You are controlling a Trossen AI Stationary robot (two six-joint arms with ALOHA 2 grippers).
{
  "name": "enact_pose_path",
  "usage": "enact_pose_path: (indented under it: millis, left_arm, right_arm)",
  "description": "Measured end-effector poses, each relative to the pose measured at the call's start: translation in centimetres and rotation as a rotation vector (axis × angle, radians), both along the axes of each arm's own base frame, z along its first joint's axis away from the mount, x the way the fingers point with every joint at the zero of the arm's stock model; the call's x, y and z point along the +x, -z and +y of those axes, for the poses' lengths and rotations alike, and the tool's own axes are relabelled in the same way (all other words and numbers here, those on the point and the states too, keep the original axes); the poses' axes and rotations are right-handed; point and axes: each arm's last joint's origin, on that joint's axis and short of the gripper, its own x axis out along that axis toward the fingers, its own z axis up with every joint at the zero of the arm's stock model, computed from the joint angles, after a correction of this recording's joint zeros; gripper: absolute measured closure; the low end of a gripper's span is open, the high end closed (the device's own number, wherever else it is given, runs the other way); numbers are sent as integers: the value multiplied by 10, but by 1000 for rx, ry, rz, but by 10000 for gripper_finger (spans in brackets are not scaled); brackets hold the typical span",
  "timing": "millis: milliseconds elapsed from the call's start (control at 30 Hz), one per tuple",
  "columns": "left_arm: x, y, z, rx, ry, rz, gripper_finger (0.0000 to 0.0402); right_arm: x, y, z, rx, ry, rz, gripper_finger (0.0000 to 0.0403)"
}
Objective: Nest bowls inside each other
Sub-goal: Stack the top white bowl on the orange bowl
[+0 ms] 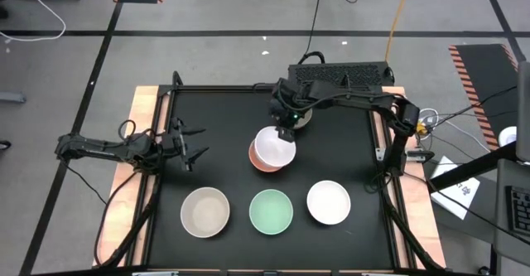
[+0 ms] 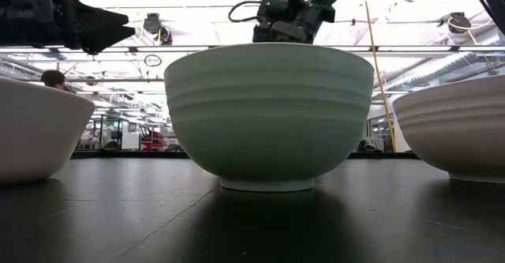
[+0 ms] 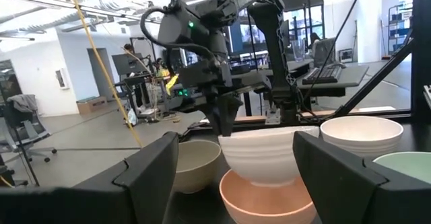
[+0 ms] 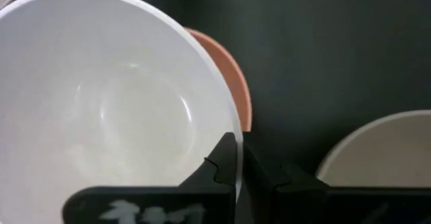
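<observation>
1. High view first: right gripper (image 1: 286, 131) is pinched tight on the rim of a white bowl (image 1: 275, 146), carrying it over the salmon-orange bowl (image 1: 261, 161) in the middle of the table (image 1: 215, 118).
2. Left wrist view shows it well: that white bowl hangs just above the salmon one, its base dipping toward the mouth, a little off-centre. Whether the two touch yet, I can't say.
3. So the step in hand, I'd judge, is seating white into salmon.
4. Along the near edge wait three more in a row: light beige-grey bowl (image 1: 205, 210), mint green bowl (image 1: 271, 210), second white bowl (image 1: 329, 202). None nested yet.
5. Left gripper (image 1: 189, 143) sits by the table's left side, fingers spread wide, holding nothing.
6. Next move calls for centring the white bowl over the salmon one, lowering it until it settles, then letting go of the rim cleanly so the pair isn't dragged.
</observation>
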Motion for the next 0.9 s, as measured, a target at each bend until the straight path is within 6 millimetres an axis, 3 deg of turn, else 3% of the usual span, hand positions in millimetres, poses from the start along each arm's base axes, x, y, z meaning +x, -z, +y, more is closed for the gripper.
enact_pose_path:
  millis: [300, 467, 900]
  left_arm:
    - [0, 0, 0, -6, 2, 0, 110]
    - [0, 1, 0, -6, 2, 9, 110]
    - [0, 2, 0, -7, 2, 14, 110]
  right_arm:
    - [6, 25, 2, 16, -4, 101, 403]
    - [1, 25, 7, -75, 13, 196, 403]
    - [-7, 25, 8, -45, 50, 287, 403]
